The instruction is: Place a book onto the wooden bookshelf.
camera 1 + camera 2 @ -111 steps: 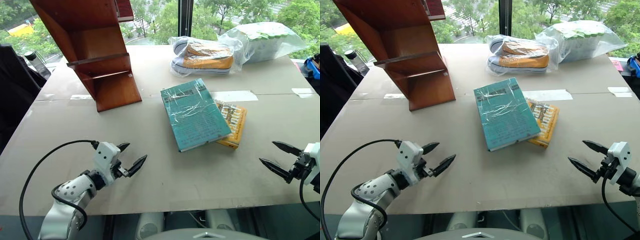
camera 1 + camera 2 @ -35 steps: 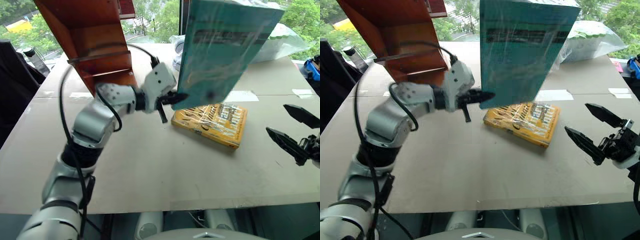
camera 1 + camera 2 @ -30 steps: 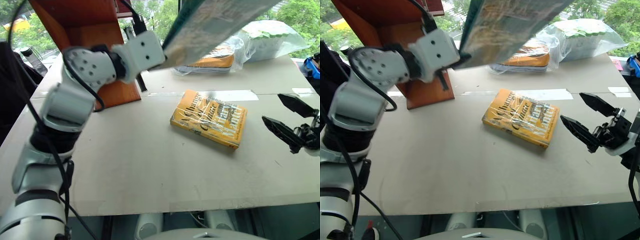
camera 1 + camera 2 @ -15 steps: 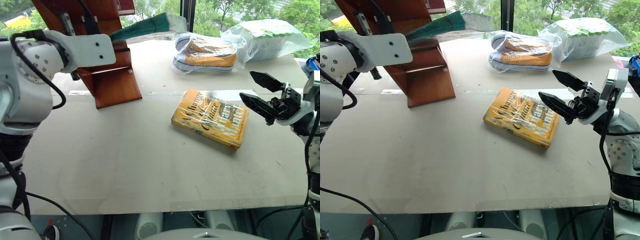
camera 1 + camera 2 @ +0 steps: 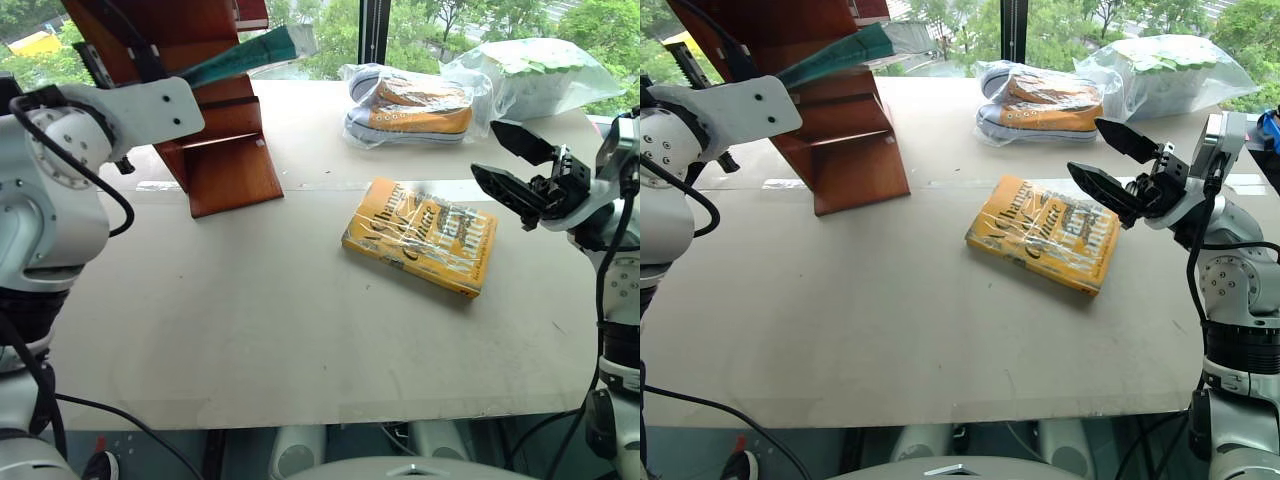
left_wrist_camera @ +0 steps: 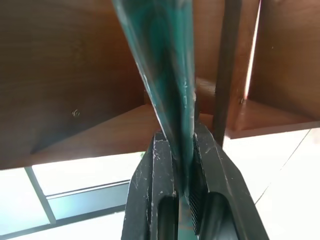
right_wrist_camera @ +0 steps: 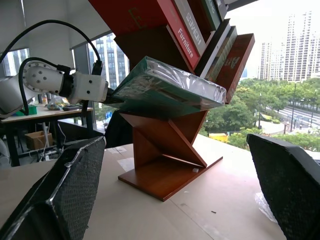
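The bench (image 5: 300, 330) is the biggest thing here, a wide pale top with lots of bare room along its near edge and in the middle.

The wooden bookshelf (image 5: 215, 150) stands near the bench's far left corner. It is tall, red-brown and leaning, with slanted sides and open gaps. The right wrist view shows other books already sitting in its upper gaps.

A puffy clear bag (image 5: 525, 75) lies by the far right corner, and a pair of orange shoes in a bag (image 5: 410, 100) sits at the far edge near the middle.

The book (image 5: 245, 58) is up in the air, not on the bench. It is teal and shiny in its wrap. It lies almost flat, tipped up a little, and its long side runs from the left gripper (image 6: 182, 175) out across the front of the bookshelf. The left gripper is clenched tight on one edge of the book, and the book sticks straight out ahead of it, toward the shelf's wood. This arm is the nearer one, right beside the bookshelf.

The next move probably means sliding the book edge-first into an open gap. The gaps are slanted, so the book's tilt likely has to match, or a corner could bump the wood.

A yellow book (image 5: 420, 235) lies flat in the middle of the bench, well apart from the bookshelf.

The right gripper (image 5: 1105, 160) hangs over the bench's right side, near the yellow book, spread wide and holding nothing
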Action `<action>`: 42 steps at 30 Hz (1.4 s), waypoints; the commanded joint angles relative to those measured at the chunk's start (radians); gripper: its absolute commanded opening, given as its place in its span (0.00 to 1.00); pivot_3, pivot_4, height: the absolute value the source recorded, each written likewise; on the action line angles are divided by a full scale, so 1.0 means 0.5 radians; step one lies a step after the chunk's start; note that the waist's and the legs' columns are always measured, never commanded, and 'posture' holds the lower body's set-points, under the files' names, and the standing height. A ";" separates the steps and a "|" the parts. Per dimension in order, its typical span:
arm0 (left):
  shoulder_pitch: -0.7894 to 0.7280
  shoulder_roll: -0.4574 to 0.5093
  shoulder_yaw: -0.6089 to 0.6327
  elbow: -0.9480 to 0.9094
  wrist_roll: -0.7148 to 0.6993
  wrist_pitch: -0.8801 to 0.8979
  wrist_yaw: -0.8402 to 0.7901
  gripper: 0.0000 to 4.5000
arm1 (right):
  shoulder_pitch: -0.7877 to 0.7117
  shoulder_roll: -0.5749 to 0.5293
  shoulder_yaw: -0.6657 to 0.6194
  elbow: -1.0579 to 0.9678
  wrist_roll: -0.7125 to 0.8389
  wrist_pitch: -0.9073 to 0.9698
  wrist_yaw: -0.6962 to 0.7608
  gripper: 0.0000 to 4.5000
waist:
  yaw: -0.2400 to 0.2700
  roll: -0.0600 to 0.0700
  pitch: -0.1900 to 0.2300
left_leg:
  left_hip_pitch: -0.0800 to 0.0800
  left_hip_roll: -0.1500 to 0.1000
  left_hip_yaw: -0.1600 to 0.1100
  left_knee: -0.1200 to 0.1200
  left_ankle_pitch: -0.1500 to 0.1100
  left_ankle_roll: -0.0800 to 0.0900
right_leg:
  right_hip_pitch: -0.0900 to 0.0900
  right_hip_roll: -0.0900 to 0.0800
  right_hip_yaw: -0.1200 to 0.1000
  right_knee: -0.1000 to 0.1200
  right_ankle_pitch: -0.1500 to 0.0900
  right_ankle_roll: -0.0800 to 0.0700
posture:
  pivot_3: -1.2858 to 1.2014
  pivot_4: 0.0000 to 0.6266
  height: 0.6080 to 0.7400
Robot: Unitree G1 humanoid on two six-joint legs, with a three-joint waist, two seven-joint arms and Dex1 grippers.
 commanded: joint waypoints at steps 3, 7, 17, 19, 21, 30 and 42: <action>-0.137 -0.053 -0.049 0.029 0.178 0.003 -0.005 0.01 | -0.035 0.016 -0.046 -0.029 0.000 -0.025 -0.010 1.00 | -0.001 0.000 0.000 | 0.000 0.000 0.000 0.000 0.000 0.000 | 0.000 0.000 0.000 0.000 0.001 -0.001 | 0.52 0.24 0.64; -0.178 -0.059 -0.122 0.045 0.396 0.058 -0.048 0.01 | -0.021 0.020 -0.052 -0.039 -0.012 -0.036 -0.015 1.00 | -0.001 0.000 0.000 | 0.000 0.000 0.000 0.000 0.000 0.000 | 0.000 0.000 0.000 0.000 0.001 -0.001 | 0.52 0.24 0.64; -0.234 -0.130 -0.182 0.073 0.716 0.192 -0.343 0.01 | -0.012 0.021 -0.069 -0.008 -0.051 -0.067 0.004 1.00 | -0.007 0.000 0.000 | 0.000 0.000 0.000 0.002 0.000 0.000 | 0.000 0.000 0.000 0.002 0.001 -0.001 | 0.52 0.24 0.64; -0.233 -0.134 -0.172 0.074 0.751 0.170 -0.361 0.09 | -0.013 0.022 -0.068 -0.002 -0.056 -0.073 0.010 1.00 | -0.013 0.000 0.000 | 0.000 0.000 0.000 0.002 0.000 0.000 | 0.000 0.000 0.001 0.002 0.001 -0.001 | 0.52 0.24 0.64; -0.262 -0.152 -0.154 0.083 0.788 0.150 -0.317 0.19 | -0.014 0.022 -0.068 0.002 -0.060 -0.077 0.015 1.00 | -0.015 0.000 0.000 | 0.000 0.000 0.000 0.002 0.000 0.000 | 0.000 0.001 0.001 0.002 0.001 -0.001 | 0.52 0.24 0.64; -0.187 -0.195 -0.039 -0.004 0.876 0.217 -0.370 0.97 | -0.040 0.001 -0.076 0.043 -0.063 -0.092 0.046 1.00 | -0.012 0.000 0.000 | 0.001 0.000 0.000 0.002 0.000 0.000 | 0.000 0.001 0.001 0.004 0.001 -0.001 | 0.52 0.24 0.64; 0.016 -0.375 0.180 -0.348 0.853 0.569 -0.617 0.97 | -0.059 -0.013 -0.075 0.111 -0.078 -0.104 0.098 1.00 | 0.000 0.000 0.000 | 0.001 0.000 0.000 0.004 0.000 0.000 | 0.000 0.001 0.001 0.006 0.001 -0.001 | 0.52 0.24 0.64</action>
